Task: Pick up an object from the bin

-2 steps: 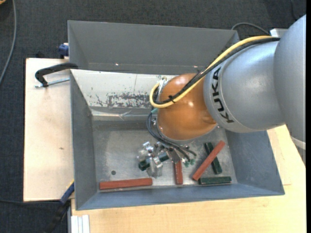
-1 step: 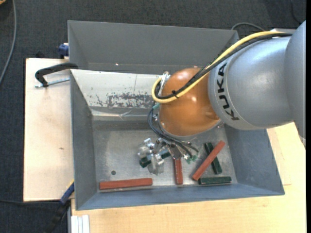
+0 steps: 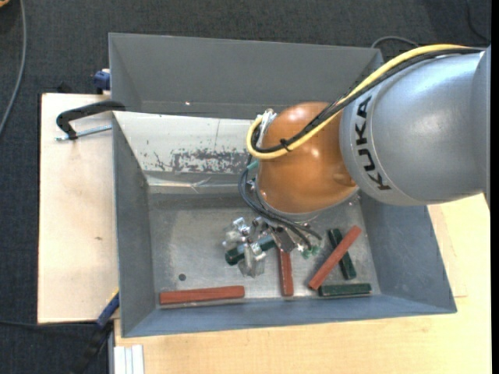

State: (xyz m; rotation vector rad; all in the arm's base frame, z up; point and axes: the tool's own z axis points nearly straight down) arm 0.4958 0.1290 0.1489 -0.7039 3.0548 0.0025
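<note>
My gripper point(image 3: 248, 248) is low in the middle of the bin floor, under the arm's orange cover. Its metal tip sits right over a short dark green stick point(image 3: 231, 257) that lies slanted beneath it; the stick's two ends stick out to the left and right of the tip. Just to the right, a thin red stick point(image 3: 286, 274) lies pointing toward the front wall. A long red bar point(image 3: 201, 294) lies flat along the front wall, to the left and apart from the gripper.
At the right of the floor a red stick point(image 3: 335, 258) lies slanted across a dark green stick point(image 3: 343, 262), and another dark green stick point(image 3: 345, 290) lies by the front wall. The arm and its cover hide the back right floor.
</note>
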